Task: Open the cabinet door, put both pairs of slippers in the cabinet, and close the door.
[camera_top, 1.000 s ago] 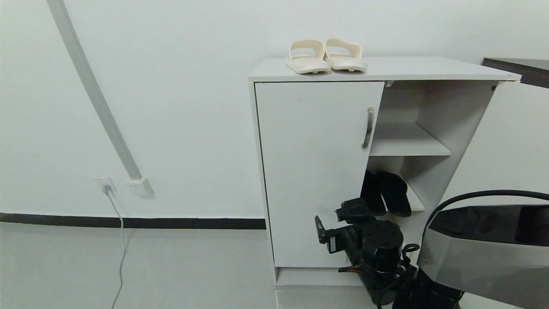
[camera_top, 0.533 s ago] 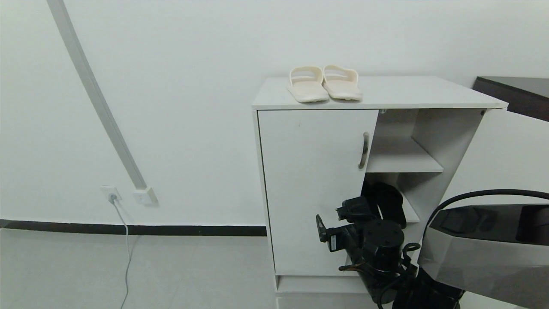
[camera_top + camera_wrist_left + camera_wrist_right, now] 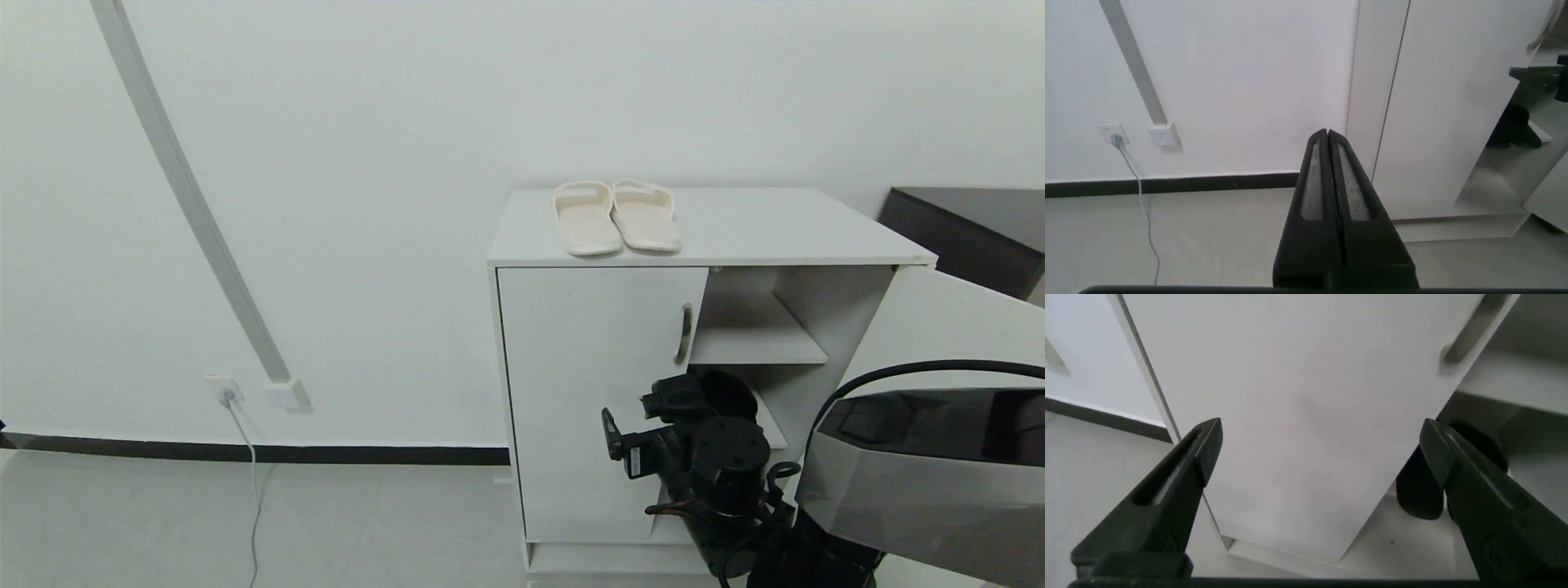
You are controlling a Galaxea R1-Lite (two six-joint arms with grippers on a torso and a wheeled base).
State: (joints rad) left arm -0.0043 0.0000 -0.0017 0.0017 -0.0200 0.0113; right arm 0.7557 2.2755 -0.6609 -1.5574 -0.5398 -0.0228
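Cream slippers (image 3: 614, 216) atop cabinet (image 3: 775, 224); R door (image 3: 939, 327) open.

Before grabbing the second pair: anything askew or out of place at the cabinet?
Nothing stands out. The cream slippers lie side by side on the cabinet top, the black slippers sit inside it, and the right door stands open. No damage or spills.

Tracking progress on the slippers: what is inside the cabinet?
A black pair of slippers lies on the lower shelf, partly covered by the right arm. The closed left door hides the rest; the cream pair sits on top.
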